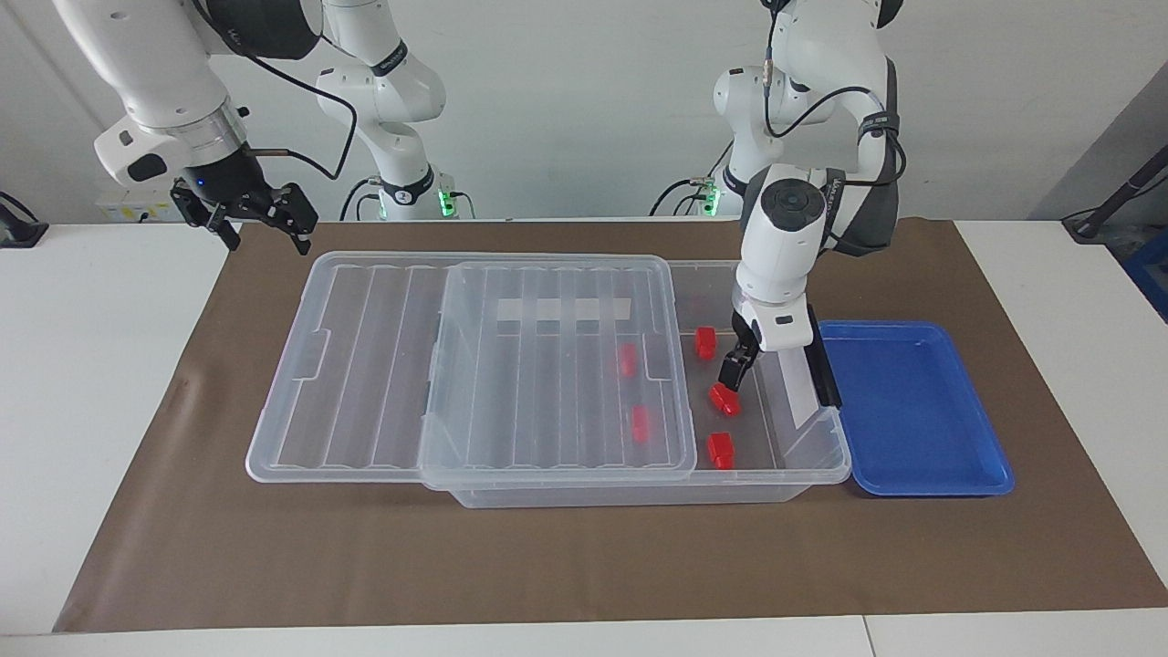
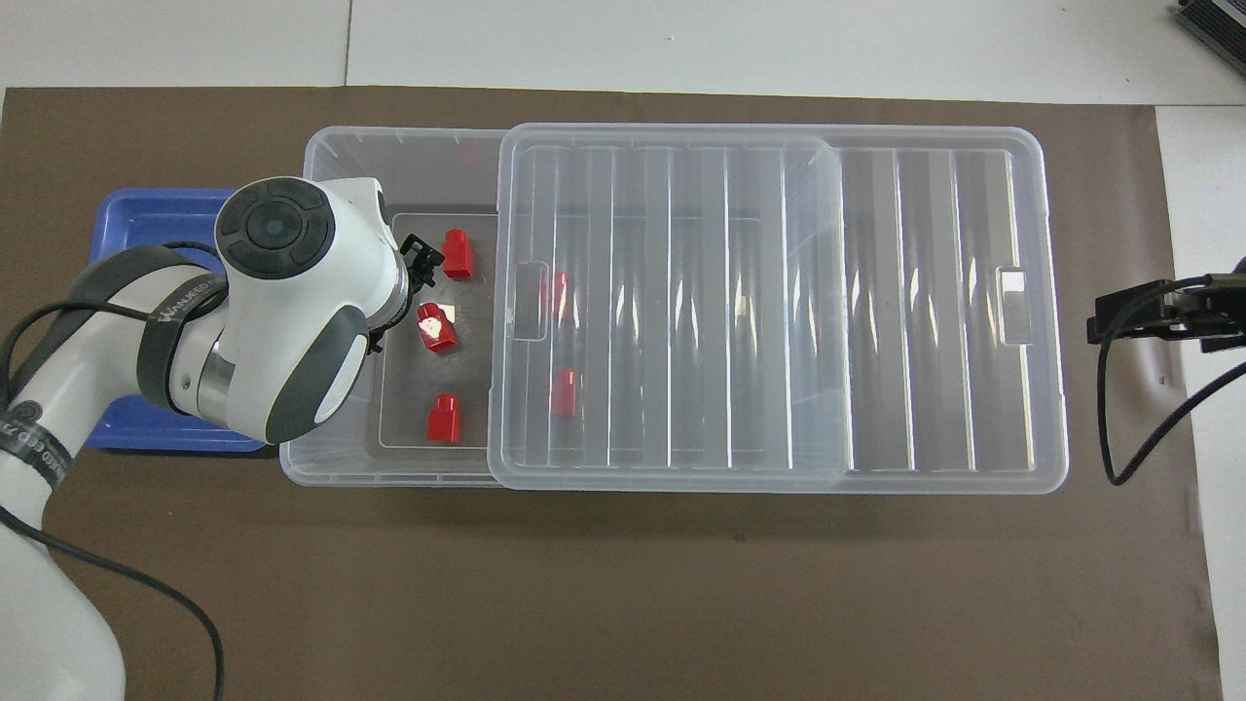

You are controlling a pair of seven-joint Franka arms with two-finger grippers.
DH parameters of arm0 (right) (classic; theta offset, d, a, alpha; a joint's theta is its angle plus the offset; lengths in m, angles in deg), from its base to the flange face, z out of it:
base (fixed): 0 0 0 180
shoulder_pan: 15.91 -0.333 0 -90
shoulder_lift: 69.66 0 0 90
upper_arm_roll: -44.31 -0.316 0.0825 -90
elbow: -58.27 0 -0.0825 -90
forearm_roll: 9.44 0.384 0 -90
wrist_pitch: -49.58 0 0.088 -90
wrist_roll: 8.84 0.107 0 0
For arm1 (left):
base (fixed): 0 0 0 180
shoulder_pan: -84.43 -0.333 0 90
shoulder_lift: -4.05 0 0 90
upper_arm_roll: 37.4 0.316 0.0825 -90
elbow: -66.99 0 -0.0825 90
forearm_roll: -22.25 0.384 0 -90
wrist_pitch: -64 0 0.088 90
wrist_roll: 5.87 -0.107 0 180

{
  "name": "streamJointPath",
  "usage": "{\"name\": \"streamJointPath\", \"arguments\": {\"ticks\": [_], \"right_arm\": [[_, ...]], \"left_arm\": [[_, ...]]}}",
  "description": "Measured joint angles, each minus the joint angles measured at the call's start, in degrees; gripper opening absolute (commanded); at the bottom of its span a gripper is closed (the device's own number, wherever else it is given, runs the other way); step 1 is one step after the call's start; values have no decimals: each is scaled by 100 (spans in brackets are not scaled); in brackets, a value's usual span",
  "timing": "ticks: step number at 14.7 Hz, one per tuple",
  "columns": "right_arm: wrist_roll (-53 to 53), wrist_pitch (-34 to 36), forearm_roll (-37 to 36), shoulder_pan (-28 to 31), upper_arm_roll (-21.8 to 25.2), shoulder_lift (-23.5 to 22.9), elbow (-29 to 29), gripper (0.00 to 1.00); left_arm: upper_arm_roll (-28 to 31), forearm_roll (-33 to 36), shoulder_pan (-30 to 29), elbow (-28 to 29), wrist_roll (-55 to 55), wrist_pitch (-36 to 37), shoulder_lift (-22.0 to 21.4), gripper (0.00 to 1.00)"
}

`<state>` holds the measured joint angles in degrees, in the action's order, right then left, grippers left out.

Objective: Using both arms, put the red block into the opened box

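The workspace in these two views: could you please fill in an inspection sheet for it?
Surface: brown mat on a white table.
Job's things: box with lid slid toward the right arm's end; five red blocks inside, one under the left gripper.
Clutter: blue tray beside the box.
Grippers: left gripper above that block, jaws open, empty; right gripper waits over the mat's edge, open.
Cables: black cables on both arms.
Surroundings: white wall.

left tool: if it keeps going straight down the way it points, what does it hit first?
Most likely the red block lying on the floor of the box, directly beneath the left tool, whose fingers point down and are open. Depth is hard to read; it might just miss and land on the box floor beside it.
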<state>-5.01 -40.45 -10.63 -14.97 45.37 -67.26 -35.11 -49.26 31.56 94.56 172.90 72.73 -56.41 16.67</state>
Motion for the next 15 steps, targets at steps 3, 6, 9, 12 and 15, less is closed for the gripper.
{"name": "streamJointPath", "arguments": {"ticks": [3,6,9,12,15], "right_arm": [[0,0,0,0,0,0,0,100],[0,0,0,0,0,0,0,100],[0,0,0,0,0,0,1,100],[0,0,0,0,0,0,1,100],[0,0,0,0,0,0,1,100]], "left_arm": [[49,95,-37,-313,414,193,-57,100],[87,134,-145,-980,393,1002,-146,100],[92,244,-350,-1569,-535,1702,-200,100],[97,245,-654,-1809,-2239,1971,-230,100],[101,245,-958,-1813,-4237,2429,-368,100]]}}
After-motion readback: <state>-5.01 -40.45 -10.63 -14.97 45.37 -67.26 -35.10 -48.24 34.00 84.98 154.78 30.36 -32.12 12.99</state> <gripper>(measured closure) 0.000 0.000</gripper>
